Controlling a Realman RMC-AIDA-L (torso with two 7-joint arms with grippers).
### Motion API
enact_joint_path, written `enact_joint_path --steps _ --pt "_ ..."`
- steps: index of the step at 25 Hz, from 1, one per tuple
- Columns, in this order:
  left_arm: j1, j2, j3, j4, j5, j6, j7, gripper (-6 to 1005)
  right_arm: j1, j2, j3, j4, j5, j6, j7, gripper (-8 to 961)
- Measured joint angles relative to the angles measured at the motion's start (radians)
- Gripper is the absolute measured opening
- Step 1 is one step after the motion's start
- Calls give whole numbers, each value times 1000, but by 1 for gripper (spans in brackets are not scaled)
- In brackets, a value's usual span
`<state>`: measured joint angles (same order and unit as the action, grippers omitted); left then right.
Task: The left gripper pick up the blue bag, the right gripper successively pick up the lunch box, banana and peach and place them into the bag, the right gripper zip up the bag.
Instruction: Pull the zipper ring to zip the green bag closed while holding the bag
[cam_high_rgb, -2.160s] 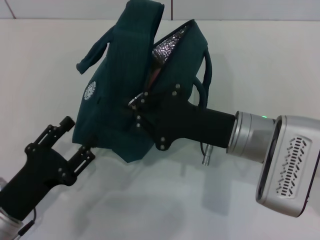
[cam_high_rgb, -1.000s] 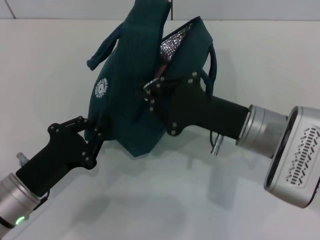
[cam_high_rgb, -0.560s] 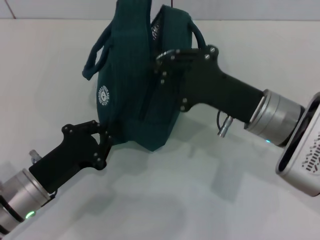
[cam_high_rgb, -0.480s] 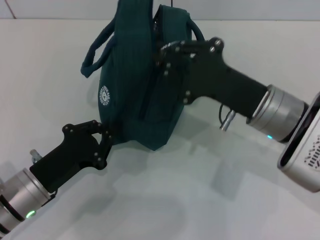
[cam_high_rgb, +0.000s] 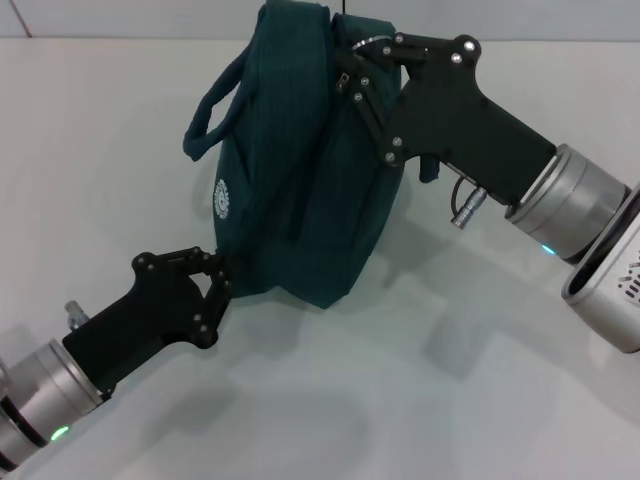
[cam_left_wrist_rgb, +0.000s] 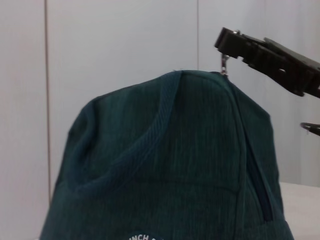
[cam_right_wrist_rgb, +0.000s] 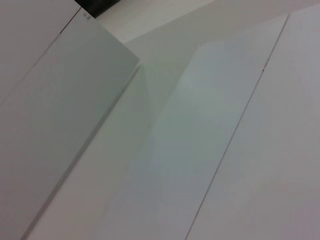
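Top center, my right gripper (cam_high_rgb: 352, 62) pinches the zipper pull (cam_left_wrist_rgb: 224, 64), while my left gripper (cam_high_rgb: 222, 285) opens beside the blue bag (cam_high_rgb: 300, 190).

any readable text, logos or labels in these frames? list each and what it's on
"INCH": partial white lettering, cut off by the edge of the left wrist view, on the bag.
Round white logo on the bag's side in the head view: too small to read.
Nothing legible on the left tool, the right tool or the table.
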<state>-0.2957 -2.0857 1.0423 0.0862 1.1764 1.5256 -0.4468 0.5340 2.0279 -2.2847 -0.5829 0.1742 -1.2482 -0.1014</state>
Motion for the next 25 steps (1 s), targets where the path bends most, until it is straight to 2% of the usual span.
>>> enact_joint_path --steps 15,24,25 --pt "-27 -19 -3 -28 -43 126 5 204 9 0 -7 12 5 13 15 83" --pt "-181 -22 -7 -132 -97 165 -3 359 15 0 -12 12 6 21 15 84" --pt "-190 -22 -7 -134 -101 165 -4 437 15 0 -12 12 6 21 15 84"
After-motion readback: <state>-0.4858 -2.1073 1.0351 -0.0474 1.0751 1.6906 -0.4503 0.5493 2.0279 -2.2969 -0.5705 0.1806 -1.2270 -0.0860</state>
